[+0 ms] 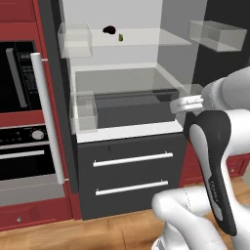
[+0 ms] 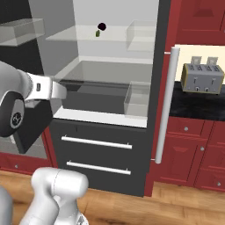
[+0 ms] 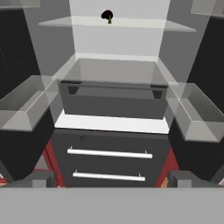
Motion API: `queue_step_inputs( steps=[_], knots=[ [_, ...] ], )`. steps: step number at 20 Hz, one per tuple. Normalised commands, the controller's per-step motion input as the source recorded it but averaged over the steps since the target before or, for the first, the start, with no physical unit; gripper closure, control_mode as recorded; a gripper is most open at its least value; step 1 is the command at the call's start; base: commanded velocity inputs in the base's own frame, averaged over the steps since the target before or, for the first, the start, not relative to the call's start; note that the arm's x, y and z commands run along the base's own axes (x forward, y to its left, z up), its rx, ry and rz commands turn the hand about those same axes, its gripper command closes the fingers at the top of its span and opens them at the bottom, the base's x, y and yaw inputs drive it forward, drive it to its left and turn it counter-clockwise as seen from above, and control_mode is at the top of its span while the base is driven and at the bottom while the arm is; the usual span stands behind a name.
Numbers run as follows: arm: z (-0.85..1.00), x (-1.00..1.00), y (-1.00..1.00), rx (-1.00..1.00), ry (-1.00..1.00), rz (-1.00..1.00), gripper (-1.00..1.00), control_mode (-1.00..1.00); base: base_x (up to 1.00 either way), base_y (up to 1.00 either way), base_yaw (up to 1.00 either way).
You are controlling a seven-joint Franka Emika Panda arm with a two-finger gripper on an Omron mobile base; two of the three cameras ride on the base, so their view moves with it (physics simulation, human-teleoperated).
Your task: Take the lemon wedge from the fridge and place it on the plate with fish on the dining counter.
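The fridge (image 1: 132,171) stands in front of me with both upper doors swung open and its white inside showing. The lemon wedge (image 1: 120,37) (image 2: 97,33) (image 3: 110,20), tiny and yellow-green, lies on the upper glass shelf, just beside a small dark roundish lump (image 1: 109,30) (image 3: 106,15). My gripper (image 3: 112,179) is open, its fingertips (image 3: 41,178) spread wide with nothing between them. It hangs well short of the fridge, level with the dark crisper drawer and far below the wedge. The plate with fish and the dining counter are out of view.
Clear bins (image 1: 217,34) (image 2: 22,30) hang on the open doors, and others (image 3: 26,105) (image 3: 192,111) flank the opening. A dark crisper drawer (image 3: 113,103) sits under the shelf. Black ovens (image 1: 19,122) are on the left. On the right, a toaster (image 2: 203,77) stands on a wall counter.
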Motion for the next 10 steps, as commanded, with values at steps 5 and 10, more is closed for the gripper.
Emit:
queue_step_inputs(
  steps=[5, 10],
  knots=[
    [0.03, 0.04, 0.00, 0.01, -0.04, 0.00, -1.00, -1.00, 0.00, 0.00, 0.00],
    [0.00, 0.00, 0.00, 0.00, 0.00, 0.00, -1.00, 1.00, 0.61, 0.08, 0.00]
  ],
)
